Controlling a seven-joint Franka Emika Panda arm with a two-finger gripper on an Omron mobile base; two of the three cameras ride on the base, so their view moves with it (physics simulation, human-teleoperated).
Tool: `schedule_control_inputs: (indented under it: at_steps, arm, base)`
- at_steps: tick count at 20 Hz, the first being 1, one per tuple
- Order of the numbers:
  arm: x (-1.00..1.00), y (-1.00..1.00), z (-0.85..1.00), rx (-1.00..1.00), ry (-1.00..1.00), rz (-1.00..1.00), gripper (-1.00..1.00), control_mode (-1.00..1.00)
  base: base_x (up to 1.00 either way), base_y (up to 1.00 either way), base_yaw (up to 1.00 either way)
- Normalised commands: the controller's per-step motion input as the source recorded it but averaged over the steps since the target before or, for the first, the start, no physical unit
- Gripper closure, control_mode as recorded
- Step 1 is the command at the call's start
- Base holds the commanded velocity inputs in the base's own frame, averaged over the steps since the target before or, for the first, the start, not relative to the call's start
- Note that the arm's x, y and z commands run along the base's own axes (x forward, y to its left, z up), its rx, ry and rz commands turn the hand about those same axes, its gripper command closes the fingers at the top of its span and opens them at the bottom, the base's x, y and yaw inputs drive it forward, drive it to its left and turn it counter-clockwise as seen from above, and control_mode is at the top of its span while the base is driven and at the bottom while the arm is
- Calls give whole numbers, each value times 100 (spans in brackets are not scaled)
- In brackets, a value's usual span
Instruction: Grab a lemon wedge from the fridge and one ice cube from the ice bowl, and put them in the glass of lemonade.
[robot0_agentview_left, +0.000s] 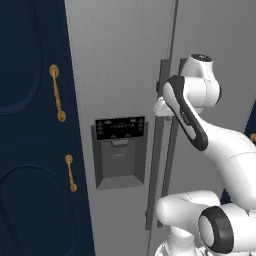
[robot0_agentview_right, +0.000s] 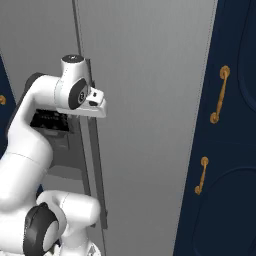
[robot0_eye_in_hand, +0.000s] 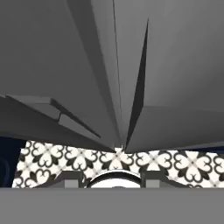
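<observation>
While the fridge (robot0_agentview_left: 120, 65) stands shut, both grey doors flush and the seam between them running up past the two dark upright handles (robot0_agentview_left: 161, 130), the step in hand looks to be getting a door open so the lemon wedge inside can be reached. No wedge, bowl or glass can be seen from here. The dispenser panel (robot0_agentview_left: 120, 150) sits in the left door, and navy cabinets (robot0_agentview_left: 30, 125) with brass pulls flank the fridge on either side.

To do this well, I would judge that the fingers need to straddle one handle squarely, close firmly, and then pull along the arc of that door's hinge rather than straight back, so the grip does not slide off the bar.

From the left base view the gripper (robot0_agentview_left: 163, 108) sits right at the handles, near their upper part, apparently touching or just beside the bar. Whether its jaws are around the handle or merely against it cannot be told, nor how wide they stand; the hand view looks down the door seam to the patterned floor (robot0_eye_in_hand: 175, 164).
</observation>
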Motion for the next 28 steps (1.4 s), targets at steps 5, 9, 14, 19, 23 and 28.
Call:
schedule_control_inputs:
  at_steps: [5,9,14,19,23,28]
  arm:
    - [-60,0,-9,0,0,0,-100,-100]
    - [-90,-4,-25,0,0,0,-100,-100]
    - [-67,-1,-34,0,-1,-1,-100,-100]
    - [0,0,0,0,0,0,-100,100]
    - [0,0,0,0,0,0,-100,100]
    - [0,0,0,0,0,0,-100,100]
  base:
    - [0,0,0]
    - [0,0,0]
    - [0,0,0]
    - [-68,3,1]
    - [-55,32,19]
    - [0,46,39]
